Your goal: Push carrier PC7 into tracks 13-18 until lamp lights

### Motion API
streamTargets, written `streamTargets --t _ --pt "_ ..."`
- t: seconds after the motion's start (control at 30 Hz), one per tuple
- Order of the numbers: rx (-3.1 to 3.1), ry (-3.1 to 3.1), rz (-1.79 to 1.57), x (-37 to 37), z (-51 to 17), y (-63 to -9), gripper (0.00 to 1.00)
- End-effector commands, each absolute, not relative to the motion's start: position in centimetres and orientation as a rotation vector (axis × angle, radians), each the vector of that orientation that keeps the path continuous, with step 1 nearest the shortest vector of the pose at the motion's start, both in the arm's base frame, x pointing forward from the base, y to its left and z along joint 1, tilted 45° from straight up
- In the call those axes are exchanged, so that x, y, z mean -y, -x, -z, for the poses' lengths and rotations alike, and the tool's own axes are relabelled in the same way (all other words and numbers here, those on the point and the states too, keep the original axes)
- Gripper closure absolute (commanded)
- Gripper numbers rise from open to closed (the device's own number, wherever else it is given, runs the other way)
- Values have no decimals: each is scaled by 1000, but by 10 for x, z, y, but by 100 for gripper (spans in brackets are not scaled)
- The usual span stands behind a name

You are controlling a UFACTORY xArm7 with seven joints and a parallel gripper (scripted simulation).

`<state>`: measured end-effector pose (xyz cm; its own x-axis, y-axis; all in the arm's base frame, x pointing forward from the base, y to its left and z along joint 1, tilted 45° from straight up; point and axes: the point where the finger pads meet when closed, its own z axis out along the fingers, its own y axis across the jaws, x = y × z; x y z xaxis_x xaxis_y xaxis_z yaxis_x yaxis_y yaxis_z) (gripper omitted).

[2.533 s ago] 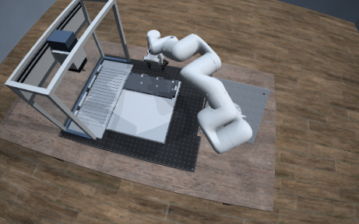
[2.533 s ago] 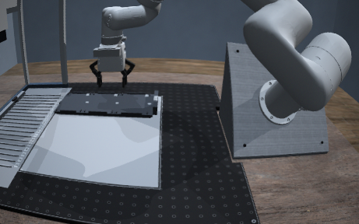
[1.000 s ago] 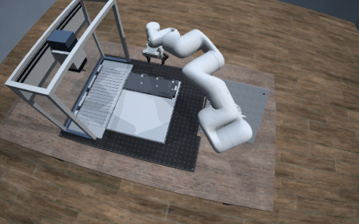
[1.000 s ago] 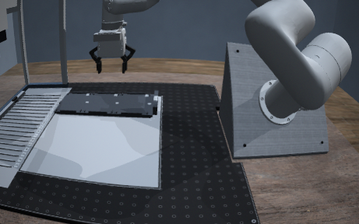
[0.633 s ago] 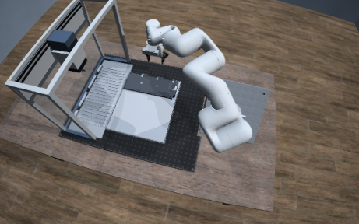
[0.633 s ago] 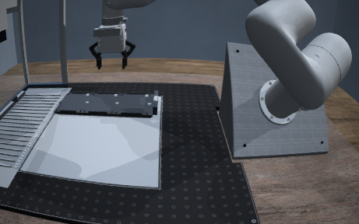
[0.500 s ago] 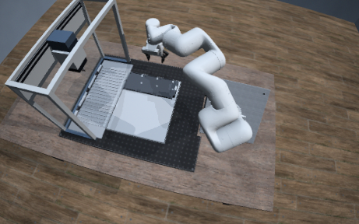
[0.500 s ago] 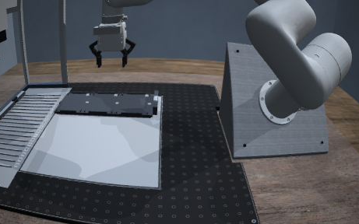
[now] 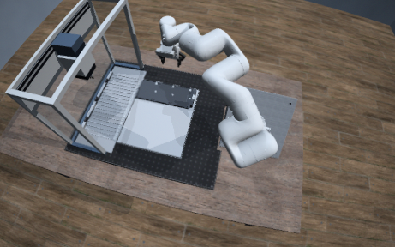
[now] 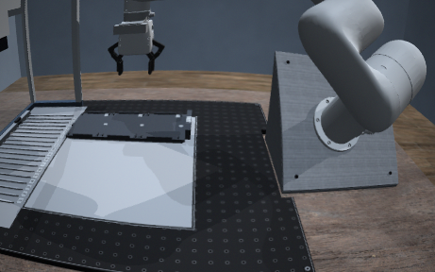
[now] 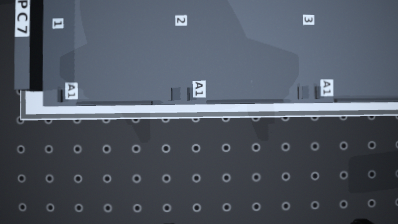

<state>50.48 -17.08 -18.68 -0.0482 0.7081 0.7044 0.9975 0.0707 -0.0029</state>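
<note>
Carrier PC7 (image 9: 163,95) (image 10: 126,127) (image 11: 225,55) is a long dark flat tray lying on the white plate (image 9: 158,124) (image 10: 131,184), along its far side. Its front end reaches the near edge of the loading rails (image 9: 112,100) (image 10: 25,144), at the high-numbered side. Its handle end (image 10: 189,125) with the PC7 label (image 11: 21,20) points toward the arm's base. My gripper (image 9: 171,63) (image 10: 136,72) is open and empty, well above the carrier's level and near its far long side. I cannot make out a lit lamp behind the rails; the track number tiles are too small to read.
A grey frame (image 9: 90,52) (image 10: 76,52) stands over the rails, with a blue and white tool head (image 9: 68,44) carrying pins at the back. A black perforated board (image 9: 200,159) (image 10: 240,222) (image 11: 180,162) surrounds the plate. The sloped grey arm base (image 10: 293,142) stands at the right.
</note>
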Motion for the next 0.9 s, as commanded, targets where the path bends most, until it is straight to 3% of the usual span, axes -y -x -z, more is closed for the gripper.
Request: streamTargets --t 0.0,0.63,0.67,0.87 --pt "1816 1696 695 178 181 -506 0" --pt "1816 1696 695 186 173 -507 0" --pt "1784 1723 681 184 171 -503 18" --pt "1583 1870 595 174 159 -477 18"
